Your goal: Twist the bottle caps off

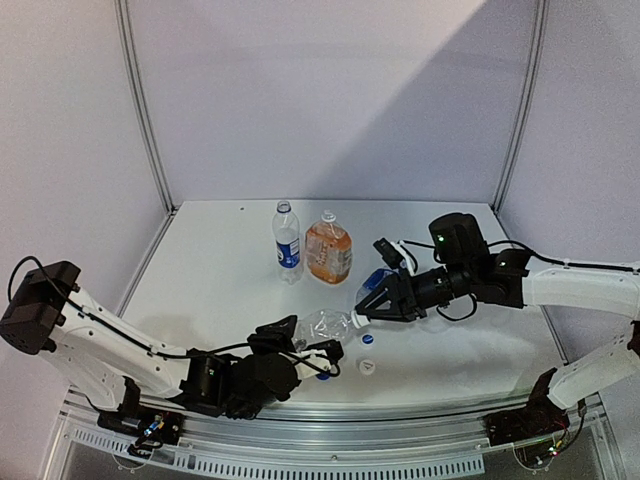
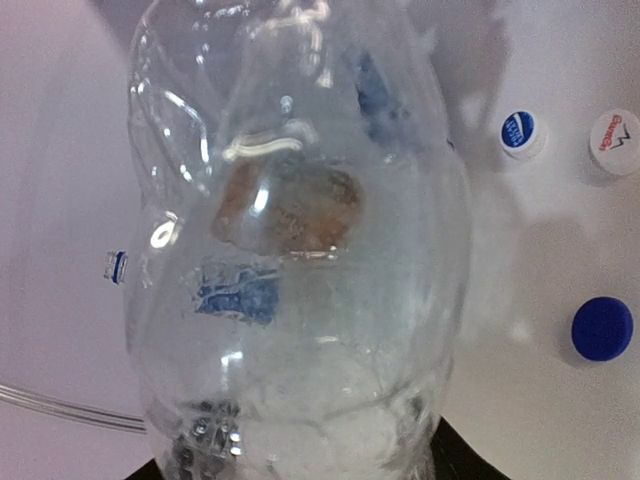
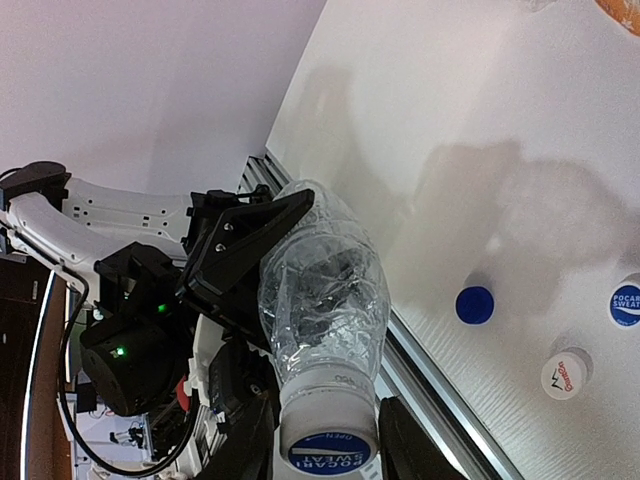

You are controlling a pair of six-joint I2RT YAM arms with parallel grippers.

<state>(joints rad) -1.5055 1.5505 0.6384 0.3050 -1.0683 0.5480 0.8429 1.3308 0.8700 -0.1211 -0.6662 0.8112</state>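
**A:** How far along?

**B:** Three caps lie loose on the table (image 1: pixel 220 280) below the claws: a blue cap (image 3: pixel 474 304), a blue-and-white cap (image 3: pixel 628 304) and a white cap (image 3: pixel 565 374). So three look done, I'd judge.

**A:** And the last?

**B:** The left claw (image 1: pixel 300 340) is clamped round the clear bottle (image 1: pixel 325 325), holding it level off the table. Its cap (image 3: pixel 327 450) is on, between the fingers of the right claw (image 1: pixel 365 314), which flank it closely. Whether they pinch it I can't tell.

**A:** The other bottles?

**B:** The orange bottle (image 1: pixel 328 250) and labelled bottle (image 1: pixel 287 240) stand well beyond both claws. Their tops are too small to read.
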